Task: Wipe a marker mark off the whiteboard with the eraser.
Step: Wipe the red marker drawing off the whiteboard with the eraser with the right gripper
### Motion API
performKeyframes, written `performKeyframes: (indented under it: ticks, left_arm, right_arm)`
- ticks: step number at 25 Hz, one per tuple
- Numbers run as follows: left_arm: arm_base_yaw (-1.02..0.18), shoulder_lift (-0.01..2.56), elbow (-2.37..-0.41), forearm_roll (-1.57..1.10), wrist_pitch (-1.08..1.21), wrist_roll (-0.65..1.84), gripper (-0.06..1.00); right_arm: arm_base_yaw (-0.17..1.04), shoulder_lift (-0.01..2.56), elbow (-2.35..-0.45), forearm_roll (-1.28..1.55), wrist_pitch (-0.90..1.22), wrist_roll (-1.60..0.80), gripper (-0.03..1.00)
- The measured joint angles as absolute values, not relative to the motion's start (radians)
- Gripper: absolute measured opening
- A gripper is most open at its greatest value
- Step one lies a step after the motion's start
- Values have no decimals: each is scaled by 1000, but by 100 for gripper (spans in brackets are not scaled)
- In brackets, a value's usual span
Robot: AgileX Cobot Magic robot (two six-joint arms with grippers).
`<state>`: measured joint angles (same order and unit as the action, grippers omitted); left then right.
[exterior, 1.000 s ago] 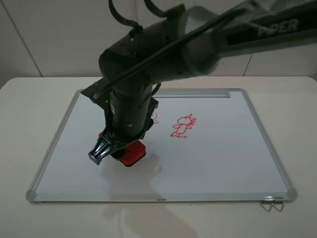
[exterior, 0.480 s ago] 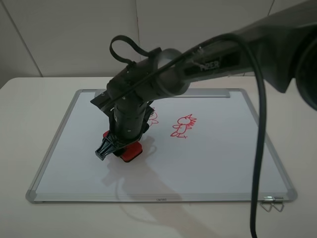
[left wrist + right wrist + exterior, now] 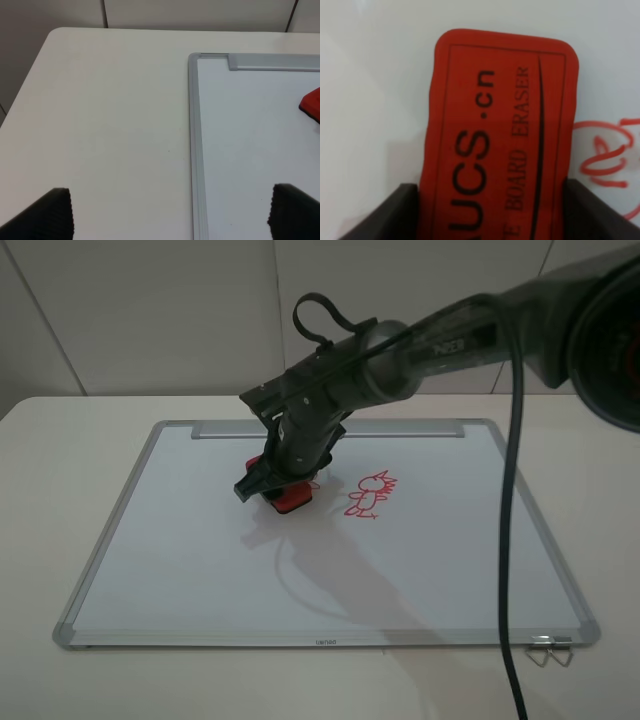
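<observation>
The whiteboard (image 3: 180, 570) lies flat on the table. My right gripper (image 3: 281, 489) reaches across it and is shut on the red eraser (image 3: 291, 499), which rests on the board surface. In the right wrist view the eraser (image 3: 500, 140) sits between the dark fingers (image 3: 395, 212), and red strokes of the marker mark (image 3: 605, 160) show just past its long edge. From above, the mark (image 3: 316, 481) is mostly hidden behind the gripper. My left gripper (image 3: 175, 220) hangs open over the table beside the board's frame (image 3: 192, 150).
An upright red doodle with a spiky crest (image 3: 370, 495) stands just right of the eraser. The pen-tray strip (image 3: 330, 429) runs along the far edge. A metal clip (image 3: 548, 650) sits at the board's near right corner. My right arm's cable (image 3: 515, 540) hangs over the right side.
My right gripper has carried the eraser from the board's front left area back and to the right, up against the bird-like mark. The arm has swung back from the camera.
</observation>
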<state>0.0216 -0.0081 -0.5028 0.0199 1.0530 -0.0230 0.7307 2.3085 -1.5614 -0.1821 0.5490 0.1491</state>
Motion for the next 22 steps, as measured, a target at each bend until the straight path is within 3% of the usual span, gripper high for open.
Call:
performKeyframes:
  ticks: [8,22]
  left_arm:
    - [22,-8,-503,20,1053,-23,78]
    - [22,-8,-503,20,1053,-23,78]
  right_arm:
    - [585,2343,-1576,-143,494,156,50]
    - [646,2331,-1584,-152,599,169,50]
